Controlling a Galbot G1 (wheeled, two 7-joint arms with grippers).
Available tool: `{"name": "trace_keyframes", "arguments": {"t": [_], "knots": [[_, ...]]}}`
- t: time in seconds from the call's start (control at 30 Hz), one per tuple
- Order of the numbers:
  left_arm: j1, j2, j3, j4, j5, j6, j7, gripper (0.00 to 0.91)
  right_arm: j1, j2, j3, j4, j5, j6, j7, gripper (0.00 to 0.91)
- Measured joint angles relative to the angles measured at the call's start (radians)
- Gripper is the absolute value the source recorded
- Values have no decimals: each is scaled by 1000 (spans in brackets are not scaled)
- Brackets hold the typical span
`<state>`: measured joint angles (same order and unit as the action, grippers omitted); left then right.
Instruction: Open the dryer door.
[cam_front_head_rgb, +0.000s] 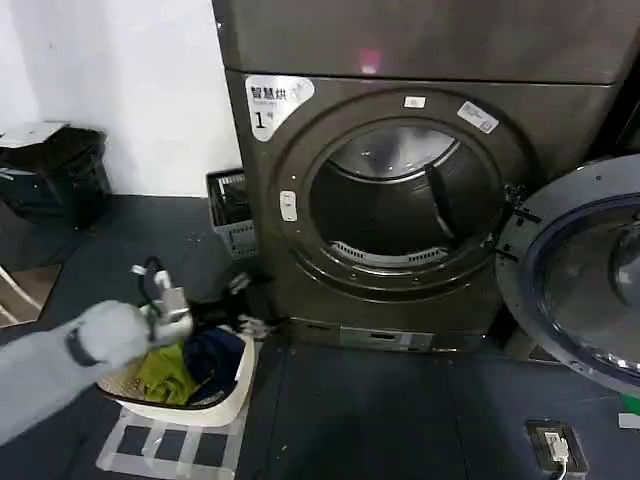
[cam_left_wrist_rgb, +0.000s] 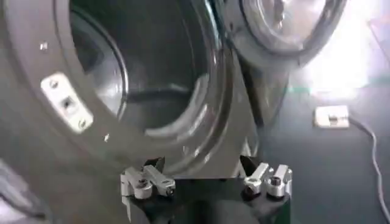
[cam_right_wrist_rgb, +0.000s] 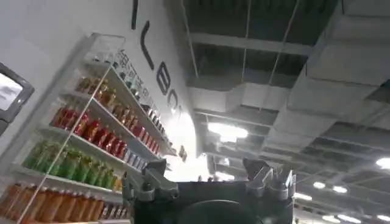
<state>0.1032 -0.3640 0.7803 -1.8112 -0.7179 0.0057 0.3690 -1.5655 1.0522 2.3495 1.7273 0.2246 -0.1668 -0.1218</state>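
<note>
Standing fully swung out to the right of the machine, the dryer door (cam_front_head_rgb: 580, 270) leaves the drum opening (cam_front_head_rgb: 400, 205) exposed. We see the left end effector (cam_left_wrist_rgb: 206, 181) with its fingers apart and holding nothing, facing the open drum from below and to the left, above a laundry basket (cam_front_head_rgb: 225, 395) of clothes on the floor. We see the right end effector (cam_right_wrist_rgb: 210, 182) with fingers apart, empty, aimed up at a ceiling and drink shelves (cam_right_wrist_rgb: 91, 140).

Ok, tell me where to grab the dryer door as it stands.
Likely grip the dryer door by its lower rim, away from the hinges, from the front: it stands swung wide open at the machine's right, so the ring's thin edge is exposed.
</note>
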Motion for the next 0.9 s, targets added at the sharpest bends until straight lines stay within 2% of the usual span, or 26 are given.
{"name": "trace_keyframes", "arguments": {"t": [0.23,0.63,0.77,0.9], "knots": [[-126,101,125,51,123,24,92,907,3,-13,7,-21,-10,3,-5,907],[-119,199,166,117,337,-7,276,907,0,-13,-4,-29,-8,13,-16,907],[30,231,4,123,389,-10,332,907,5,-7,-13,-24,-10,19,-18,907],[191,276,-156,113,428,-24,345,907,12,-5,-20,-17,-11,19,-18,907]]}}
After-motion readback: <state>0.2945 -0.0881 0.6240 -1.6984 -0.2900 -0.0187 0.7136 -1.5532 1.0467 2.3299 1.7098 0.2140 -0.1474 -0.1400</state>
